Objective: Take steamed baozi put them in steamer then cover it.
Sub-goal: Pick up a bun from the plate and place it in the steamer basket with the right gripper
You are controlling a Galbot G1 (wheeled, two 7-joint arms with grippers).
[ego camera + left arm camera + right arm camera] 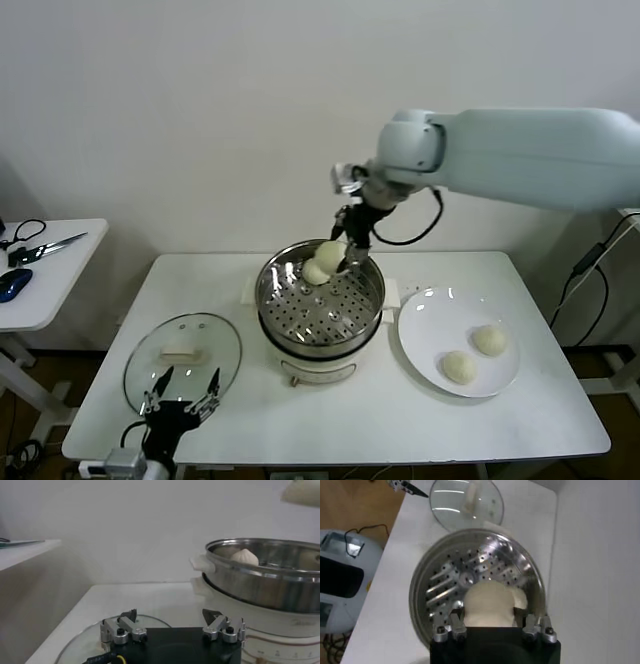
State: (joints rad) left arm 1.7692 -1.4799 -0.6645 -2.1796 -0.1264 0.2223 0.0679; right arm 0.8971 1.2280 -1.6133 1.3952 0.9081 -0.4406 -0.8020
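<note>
The steamer [322, 338] stands mid-table, a shiny pot with a perforated tray on a white base. One steamed baozi [315, 272] lies on the tray at its far side. My right gripper [345, 262] hangs just above that spot, shut on a second baozi [331, 254]; in the right wrist view this baozi [487, 602] fills the gap between the right gripper's [488, 611] fingers, over the steamer [440, 580]. Two more baozi [459, 366] [489, 340] rest on the white plate [425, 340]. My left gripper [182, 385] waits open at the table's front left.
The glass lid [183, 360] with a white handle lies flat left of the steamer, just beyond the left gripper [172, 616]. A white side table [60, 290] at far left carries scissors [45, 245] and a dark mouse [12, 283].
</note>
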